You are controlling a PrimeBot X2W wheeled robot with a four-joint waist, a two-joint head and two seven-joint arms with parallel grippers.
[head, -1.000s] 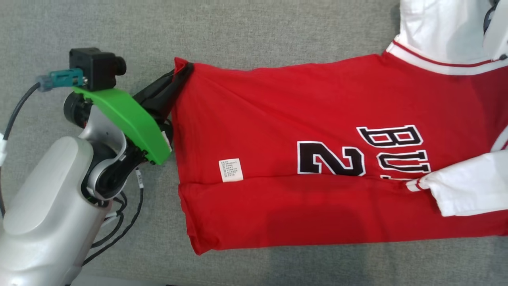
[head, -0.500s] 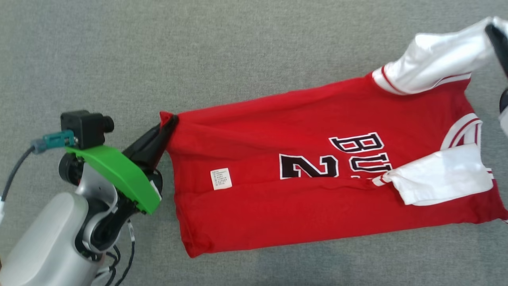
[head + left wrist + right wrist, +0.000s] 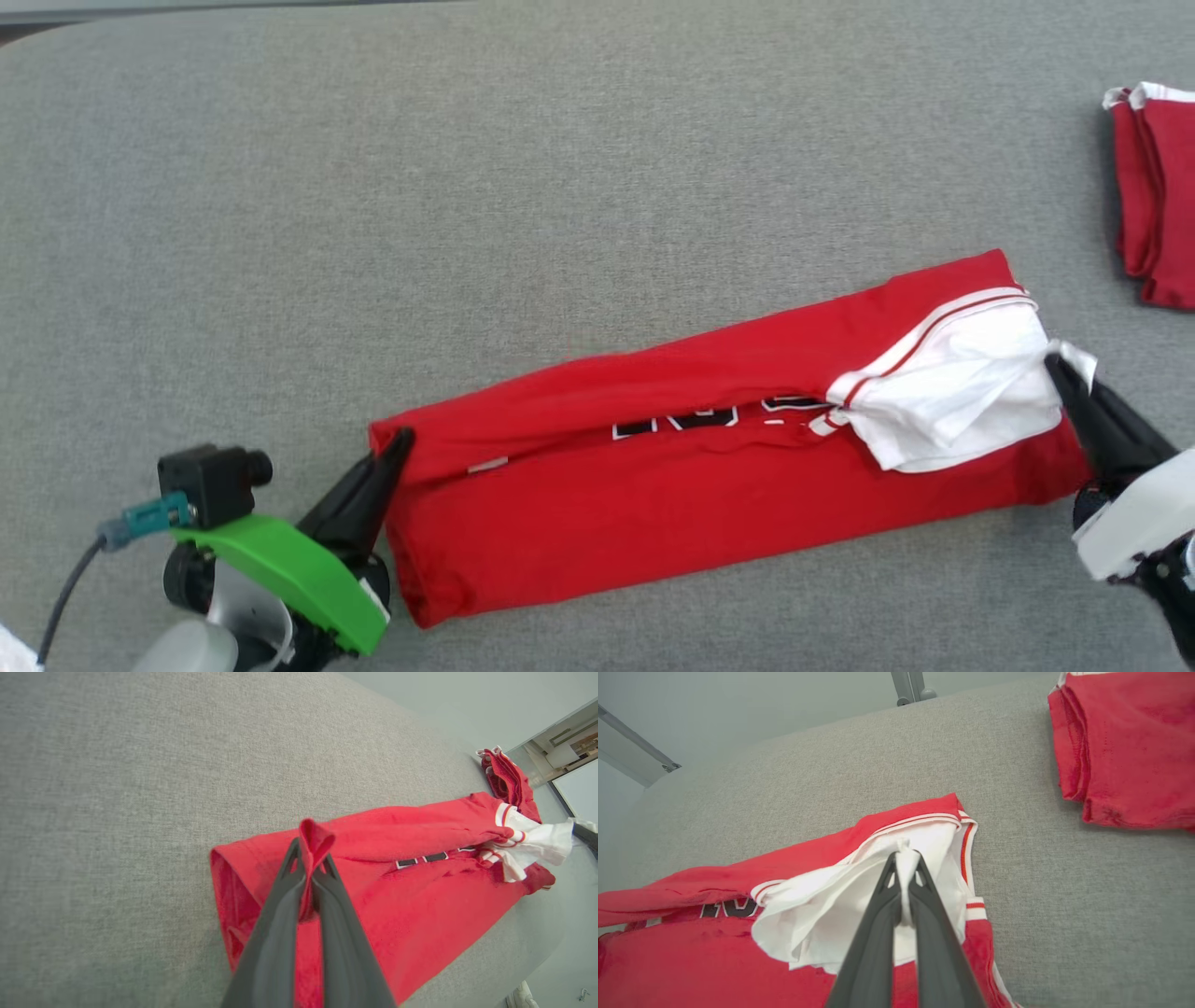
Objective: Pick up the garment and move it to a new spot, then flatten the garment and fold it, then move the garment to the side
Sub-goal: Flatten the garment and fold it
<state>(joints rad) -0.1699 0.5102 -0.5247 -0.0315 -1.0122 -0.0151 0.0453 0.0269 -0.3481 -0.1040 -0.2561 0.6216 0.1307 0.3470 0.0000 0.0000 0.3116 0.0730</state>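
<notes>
The jaws of the left gripper [image 3: 310, 858] are clamped on a pinched-up fold of red cloth at the hem corner of the garment [image 3: 672, 485]. The jaws of the right gripper [image 3: 903, 856] are closed on a bunch of the white sleeve [image 3: 952, 397] at the opposite end. In the head view the left arm is seen entering from the lower left. Its fingers are angled up and to the right, with a green bracket [image 3: 280, 583] and a black camera [image 3: 210, 471] behind them. The right arm is seen entering from the lower right, its fingers angled up and to the left.

The garment is laid on the grey bench [image 3: 467, 187] as a long folded band, slanted between the two grippers. Its black lettering [image 3: 691, 420] is mostly hidden in the crease. A second folded red garment [image 3: 1158, 196] is seen well apart, by the right edge.
</notes>
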